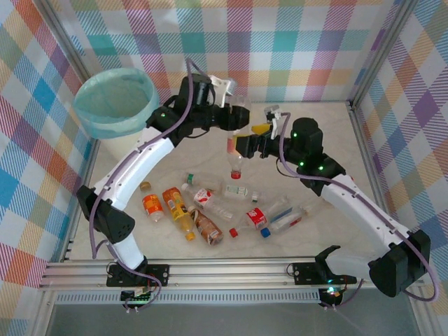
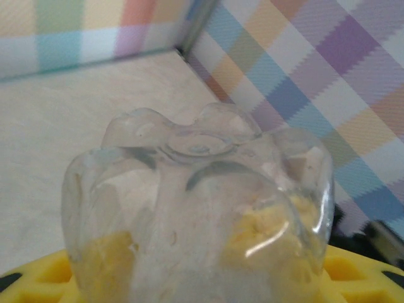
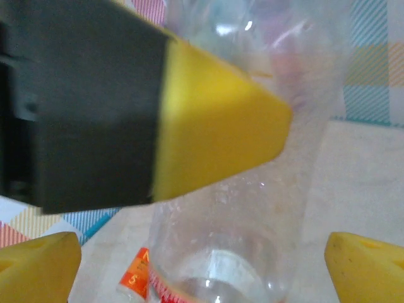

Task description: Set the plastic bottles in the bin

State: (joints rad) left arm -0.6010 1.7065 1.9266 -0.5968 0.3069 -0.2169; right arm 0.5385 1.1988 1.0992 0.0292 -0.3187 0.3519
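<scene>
A clear plastic bottle (image 1: pixel 236 150) with a red cap hangs cap-down over the middle of the table. My left gripper (image 1: pixel 236 117) is shut on its upper body. In the left wrist view the bottle's base (image 2: pixel 199 142) faces the camera, with the left gripper (image 2: pixel 196 278) pressed on both sides. My right gripper (image 1: pixel 246 140) stands open beside the bottle; in the right wrist view its yellow fingertips (image 3: pixel 38 265) sit wide apart, clear of the bottle (image 3: pixel 252 189). The bin (image 1: pixel 115 101), white with a blue-green liner, stands at the back left. Several more plastic bottles (image 1: pixel 203 210) lie on the table.
The loose bottles lie scattered from front left (image 1: pixel 152 207) to front right (image 1: pixel 287 220), below both arms. Checked walls close off the back and sides, and a metal rail (image 1: pixel 224 269) runs along the near edge. Bare tabletop (image 1: pixel 322 119) lies at the back right.
</scene>
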